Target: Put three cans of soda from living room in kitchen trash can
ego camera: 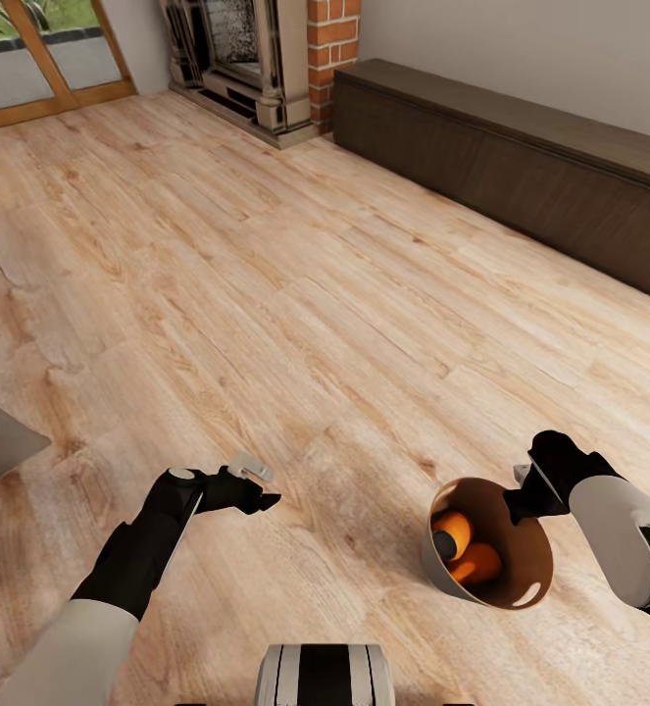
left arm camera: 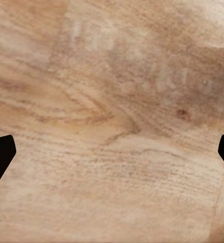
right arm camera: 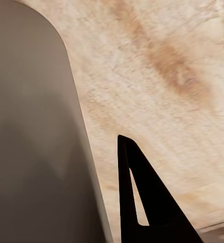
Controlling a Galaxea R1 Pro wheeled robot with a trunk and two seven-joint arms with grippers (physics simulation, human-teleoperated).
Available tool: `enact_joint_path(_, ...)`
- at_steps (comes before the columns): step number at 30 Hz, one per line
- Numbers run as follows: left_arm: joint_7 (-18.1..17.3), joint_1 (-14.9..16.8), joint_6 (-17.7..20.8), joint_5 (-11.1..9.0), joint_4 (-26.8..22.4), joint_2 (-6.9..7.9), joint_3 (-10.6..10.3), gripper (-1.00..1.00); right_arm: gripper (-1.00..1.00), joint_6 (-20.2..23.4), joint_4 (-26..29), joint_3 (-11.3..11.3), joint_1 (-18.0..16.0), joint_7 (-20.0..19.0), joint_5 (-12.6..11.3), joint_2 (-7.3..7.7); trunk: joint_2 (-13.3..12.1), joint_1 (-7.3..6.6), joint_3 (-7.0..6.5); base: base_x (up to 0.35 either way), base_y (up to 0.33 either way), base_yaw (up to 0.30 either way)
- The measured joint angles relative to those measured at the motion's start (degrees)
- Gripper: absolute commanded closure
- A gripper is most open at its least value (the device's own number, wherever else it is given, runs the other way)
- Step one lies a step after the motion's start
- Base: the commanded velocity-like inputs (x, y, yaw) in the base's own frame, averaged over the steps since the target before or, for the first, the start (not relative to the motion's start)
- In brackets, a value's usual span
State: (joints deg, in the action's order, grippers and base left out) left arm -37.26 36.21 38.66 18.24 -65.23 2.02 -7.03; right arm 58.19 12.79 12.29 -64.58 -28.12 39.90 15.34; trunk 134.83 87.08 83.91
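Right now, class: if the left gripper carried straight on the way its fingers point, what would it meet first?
The left gripper looks straight at the light wood floor, with nothing between its open fingers. So the floor would probably come first, though how far off is unclear.

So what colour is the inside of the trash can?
Glossy brown-orange inside the trash can, seen best in the head view.

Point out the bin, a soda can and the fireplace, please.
bin (ego camera: 538,549), head view, glossy brown inner wall.
soda can (ego camera: 477,564), head view, orange side, inside the bin.
fireplace (ego camera: 332,39), head view, red-brick column.
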Motion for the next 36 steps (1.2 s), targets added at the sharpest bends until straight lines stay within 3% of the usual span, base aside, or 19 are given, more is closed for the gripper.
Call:
enact_joint_path(4, 0.05, -0.02, 0.08, -0.01, 0.03, 0.01, 0.02, -1.0, 1.0, 1.54, -0.2, -1.05, -0.82, -0.1, -0.68, 0.03, 1.62, 0.84, 0.7, 0.0, 0.0, 0.0)
enact_joint_path(21, -0.18, -0.02, 0.11, -0.05, -0.02, 0.01, 0.02, -1.0, 1.0, 1.52, -0.2, -0.95, -0.81, -0.12, -0.65, 0.06, 1.63, 0.84, 0.7, 0.0, 0.0, 0.0)
enact_joint_path(22, -0.18, -0.02, 0.11, -0.05, -0.03, 0.01, 0.02, -1.0, -1.0, 1.53, -0.2, -0.94, -0.81, -0.12, -0.64, 0.06, 1.63, 0.84, 0.7, 0.0, 0.0, 0.0)
enact_joint_path(24, -0.18, 0.0, 0.1, -0.04, -0.05, 0.0, 0.0, -1.0, -1.0, 0.08, -0.03, 0.04, -0.02, -0.06, -0.29, 0.04, 1.62, 0.88, 0.72, 0.0, 0.0, 0.0)
enact_joint_path(36, -0.11, 0.0, -0.06, -0.04, -0.07, 0.0, 0.0, -1.0, -1.0, 0.32, -0.05, 0.11, -0.02, -0.09, -0.72, 0.04, 1.62, 0.87, 0.72, 0.0, 0.0, 0.0)
